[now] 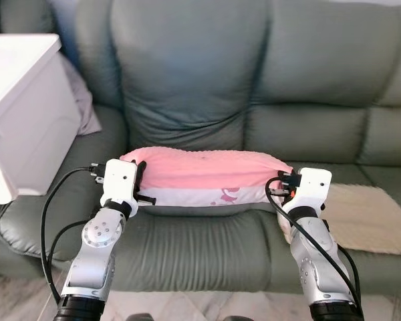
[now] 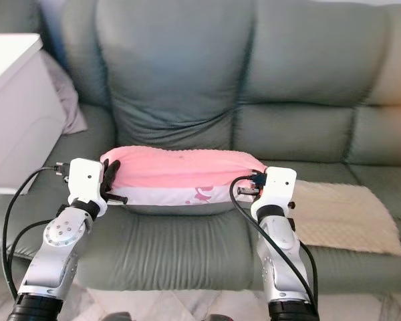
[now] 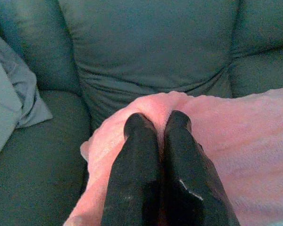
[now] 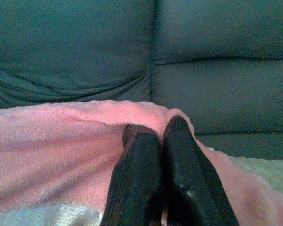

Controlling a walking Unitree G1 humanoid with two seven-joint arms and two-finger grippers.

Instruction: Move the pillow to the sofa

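Pillow: the pink pillow (image 1: 204,170) lies lengthwise across the front of the sofa's (image 1: 254,80) middle seat, pink plush on top, a white band with small pink marks along its front edge.
Pillow and jaws: it spans between the two grippers — one end at each. In both wrist views the pink plush bunches up just ahead of the black fingertips and along both sides of them.
Left gripper (image 3: 156,123): at the pillow's left end; its two fingers (image 3: 134,160) lie side by side with only a narrow gap, tips dug into the plush. Whether any fabric is pinched between them cannot be told.
Right gripper (image 4: 155,129): at the pillow's right end; fingers (image 4: 179,160) likewise nearly closed, tips resting on the plush.
Writing: none can be read; the pink marks on the white band are too small to make out.
Arms: both silver arms reach forward and up from the bottom of the head views, elbows low, white wrist blocks level with the pillow's ends, black cables looping beside each.
Sofa: grey-green, with wide cushions.
Throw: a beige throw (image 1: 367,217) lies on the right seat, just beside the right wrist.
Cabinet: a white cabinet (image 1: 23,100) stands at the left — against the sofa arm.
Cloth: a grey cloth (image 1: 87,110) is tucked behind the cabinet.
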